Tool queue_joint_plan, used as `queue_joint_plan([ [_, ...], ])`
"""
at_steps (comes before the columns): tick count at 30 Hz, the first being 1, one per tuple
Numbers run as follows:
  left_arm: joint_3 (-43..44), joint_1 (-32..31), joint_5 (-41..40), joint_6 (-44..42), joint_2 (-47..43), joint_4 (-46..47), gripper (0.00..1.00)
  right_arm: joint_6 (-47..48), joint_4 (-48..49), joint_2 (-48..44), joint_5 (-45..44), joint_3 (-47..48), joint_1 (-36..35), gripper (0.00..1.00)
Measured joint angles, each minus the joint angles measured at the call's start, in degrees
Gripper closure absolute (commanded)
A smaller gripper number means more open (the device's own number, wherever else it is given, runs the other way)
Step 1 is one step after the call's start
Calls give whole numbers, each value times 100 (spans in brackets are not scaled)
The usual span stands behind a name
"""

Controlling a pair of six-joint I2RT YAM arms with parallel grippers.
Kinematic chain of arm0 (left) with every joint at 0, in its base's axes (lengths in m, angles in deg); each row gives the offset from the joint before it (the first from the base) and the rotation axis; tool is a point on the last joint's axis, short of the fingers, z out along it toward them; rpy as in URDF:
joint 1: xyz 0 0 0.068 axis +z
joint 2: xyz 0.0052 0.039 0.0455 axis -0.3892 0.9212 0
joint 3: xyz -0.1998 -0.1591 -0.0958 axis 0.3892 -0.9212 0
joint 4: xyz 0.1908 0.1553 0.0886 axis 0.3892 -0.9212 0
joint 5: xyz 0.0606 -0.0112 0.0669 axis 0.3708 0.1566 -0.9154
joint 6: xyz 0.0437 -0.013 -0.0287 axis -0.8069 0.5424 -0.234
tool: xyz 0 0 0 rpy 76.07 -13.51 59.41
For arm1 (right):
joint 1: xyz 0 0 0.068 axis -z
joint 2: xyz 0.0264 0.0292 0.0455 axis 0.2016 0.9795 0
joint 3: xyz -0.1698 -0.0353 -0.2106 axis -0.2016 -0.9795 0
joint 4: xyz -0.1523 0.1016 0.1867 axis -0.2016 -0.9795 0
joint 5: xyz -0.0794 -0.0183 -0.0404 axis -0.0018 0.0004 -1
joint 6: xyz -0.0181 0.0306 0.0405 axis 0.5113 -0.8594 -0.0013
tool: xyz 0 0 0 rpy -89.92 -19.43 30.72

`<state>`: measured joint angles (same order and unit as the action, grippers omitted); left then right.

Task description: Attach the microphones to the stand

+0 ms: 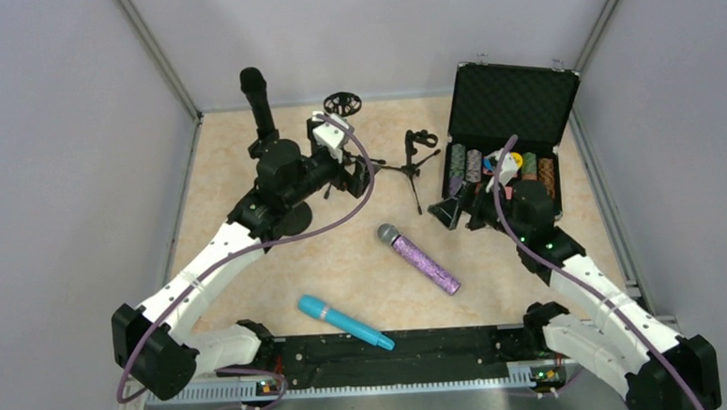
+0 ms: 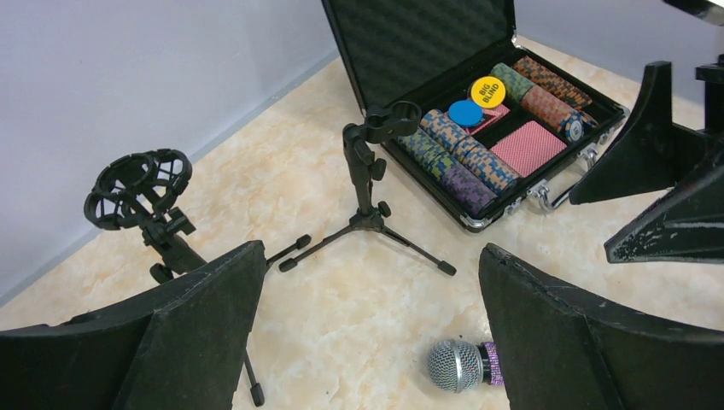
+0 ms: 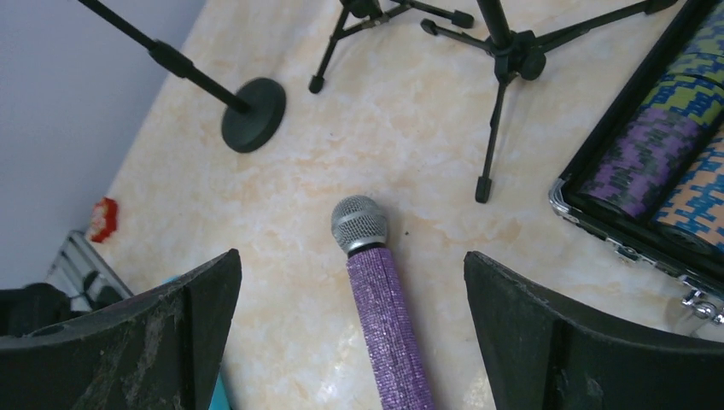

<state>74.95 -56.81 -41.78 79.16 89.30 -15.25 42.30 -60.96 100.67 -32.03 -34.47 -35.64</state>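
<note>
At the centre of the top view, on the beige marbled table (image 1: 363,261), lies the purple glitter microphone (image 1: 421,258): sequinned purple shaft, silver mesh grille at its upper-left end, set diagonally and touching nothing. Cyan microphone (image 1: 345,322): plain, smooth, lying diagonally at lower centre, well apart from the purple one. Black microphone (image 1: 258,100): all black, upright at upper left, its lower end hidden behind the left arm (how it is mounted cannot be told). Tripod stand (image 1: 417,160) with an empty clip: upper centre, just left of the open black case (image 1: 514,103) of coloured chips. Shock-mount stand (image 1: 342,103): upper centre, ring empty. Left gripper (image 2: 371,252): fingers spread wide, holding nothing, pointed toward the tripod stand. Right gripper (image 3: 350,256): fingers likewise spread, empty, the purple microphone's grille seen between them in the right wrist view.
</note>
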Motion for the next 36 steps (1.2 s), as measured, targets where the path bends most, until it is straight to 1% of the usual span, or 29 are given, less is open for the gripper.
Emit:
queue_joint_plan([
  [2,0,0,87,-76,15,0,1,-256,153,24,457,-149,337,1],
  [5,0,0,212,-144,140,0,1,-551,339,114,962,-356,619,1],
  [9,0,0,297,-199,396,-9,1,-732,415,131,1329,-592,669,1],
  [14,48,0,157,-61,778,-66,1,-765,431,85,1497,-643,680,1],
  [17,260,0,-214,227,1113,-131,1,-739,426,0,1519,-647,684,1],
  [20,632,0,-767,557,1471,-264,1,-688,422,-68,1526,-649,684,1],
  [25,1513,0,-1663,957,2124,-684,1,-588,369,-131,1537,-654,684,1],
  [30,2345,0,-2433,1121,2769,-1182,1,-520,247,-205,1534,-717,688,1],
  [36,2778,0,-3305,1117,3226,-1598,1,-463,199,-273,1534,-730,691,1],
])
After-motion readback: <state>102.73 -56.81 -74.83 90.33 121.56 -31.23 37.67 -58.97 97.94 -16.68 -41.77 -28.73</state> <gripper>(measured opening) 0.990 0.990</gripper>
